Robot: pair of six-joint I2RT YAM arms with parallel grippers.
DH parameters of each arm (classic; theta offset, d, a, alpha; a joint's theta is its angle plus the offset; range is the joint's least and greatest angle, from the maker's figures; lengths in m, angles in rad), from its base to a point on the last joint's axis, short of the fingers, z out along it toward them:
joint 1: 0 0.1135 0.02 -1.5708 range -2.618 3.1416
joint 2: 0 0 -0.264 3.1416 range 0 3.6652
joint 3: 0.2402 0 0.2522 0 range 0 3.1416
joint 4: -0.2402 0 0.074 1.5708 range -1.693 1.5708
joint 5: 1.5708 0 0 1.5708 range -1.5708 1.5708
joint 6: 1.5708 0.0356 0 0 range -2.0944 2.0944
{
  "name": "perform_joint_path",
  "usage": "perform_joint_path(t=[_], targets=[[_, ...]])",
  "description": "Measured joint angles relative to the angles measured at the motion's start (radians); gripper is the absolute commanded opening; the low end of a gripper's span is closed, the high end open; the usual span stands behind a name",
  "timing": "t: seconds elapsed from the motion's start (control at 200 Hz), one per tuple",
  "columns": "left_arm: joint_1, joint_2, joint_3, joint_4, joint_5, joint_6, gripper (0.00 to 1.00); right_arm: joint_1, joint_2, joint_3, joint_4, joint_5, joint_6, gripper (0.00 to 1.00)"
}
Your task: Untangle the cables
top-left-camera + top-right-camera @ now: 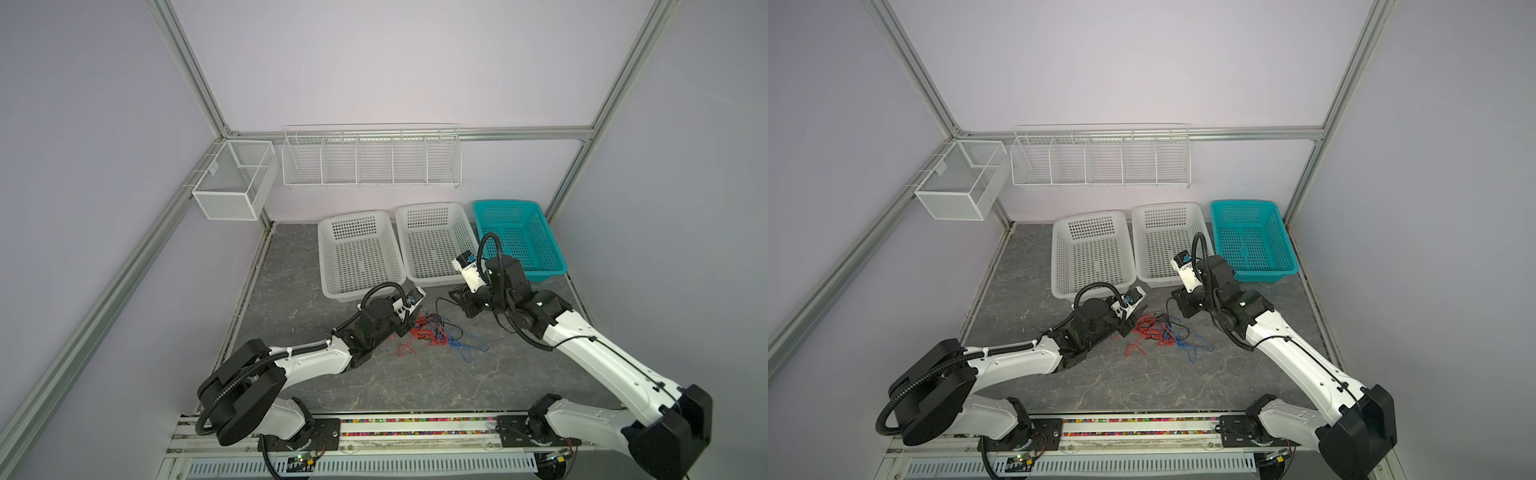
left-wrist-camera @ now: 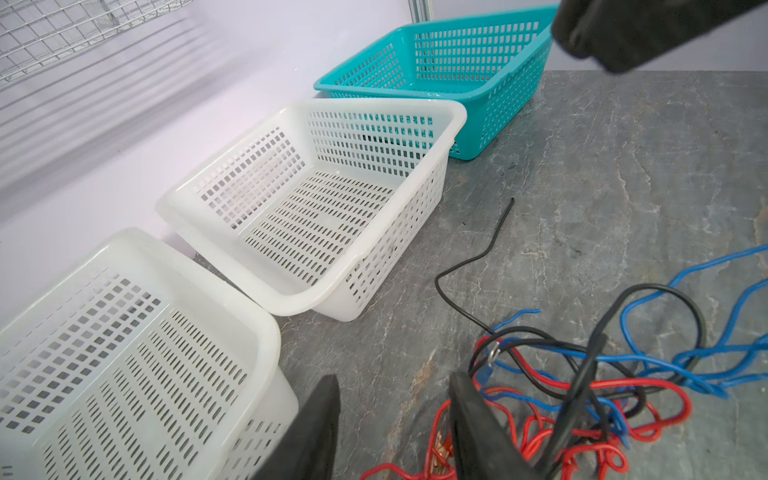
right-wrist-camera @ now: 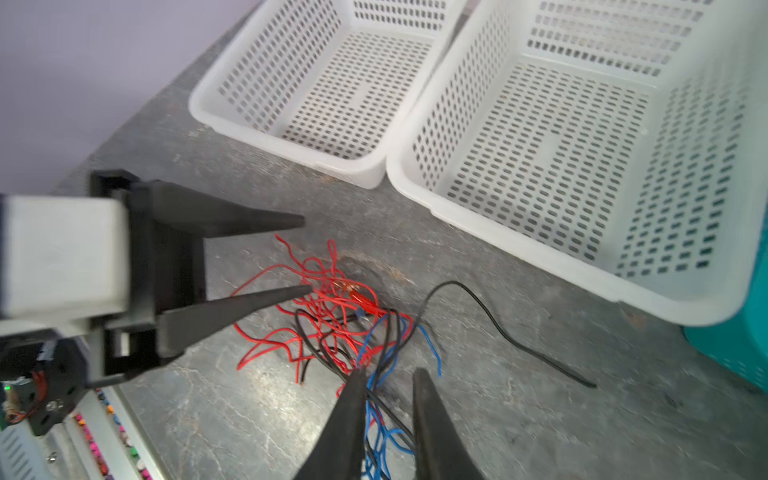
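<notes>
From my console I see the cables (image 1: 436, 336), a loose knot of red, blue and black wire, lying on the desk (image 1: 415, 386) in front of the two white baskets (image 1: 359, 253), between the arms. The left arm (image 1: 316, 357) stretches low and nearly level across the desk, its wrist turned toward the knot's left edge. The left end effector (image 3: 306, 254) stands moderately wide with nothing clamped. One finger (image 2: 469, 415) overlaps the red strands in view, well above the desk, and mostly bare desk shows in the gap. The right arm (image 1: 582, 345) slopes up from its base and bends down at the wrist in front of the middle basket, beside the teal basket (image 1: 519, 237). The right end effector (image 3: 388, 374) is narrowly parted. Blue and black strands appear in its gap in the right wrist view (whether they touch the fingers I cannot tell). One black end trails away from the knot toward the baskets.
</notes>
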Motion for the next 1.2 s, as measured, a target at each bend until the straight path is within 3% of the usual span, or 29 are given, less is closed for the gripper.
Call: perform_joint_path(t=[0.13, 0.27, 0.53, 0.695, 0.88, 1.075, 1.2], targets=[[-0.001, -0.045, -0.006, -0.009, 0.032, -0.010, 0.53, -0.012, -0.010, -0.024, -0.051, 0.053, 0.062, 0.44], [-0.001, -0.089, -0.017, -0.007, 0.060, -0.027, 0.57, -0.027, -0.047, -0.101, -0.074, 0.033, 0.101, 0.54], [-0.001, -0.103, -0.037, -0.007, 0.077, -0.069, 0.59, -0.018, -0.057, -0.232, -0.003, -0.076, 0.087, 0.55], [-0.001, -0.113, -0.054, -0.007, 0.076, -0.099, 0.59, -0.012, 0.044, -0.230, 0.073, -0.098, 0.061, 0.46], [-0.001, -0.136, -0.087, -0.003, 0.064, -0.119, 0.59, -0.010, 0.142, -0.230, 0.109, -0.107, 0.041, 0.42], [-0.001, -0.138, -0.100, 0.002, 0.053, -0.134, 0.59, -0.010, 0.176, -0.230, 0.149, -0.107, 0.022, 0.15], [-0.001, -0.138, -0.100, 0.008, 0.053, -0.145, 0.59, -0.010, 0.186, -0.228, 0.159, -0.107, 0.008, 0.07]])
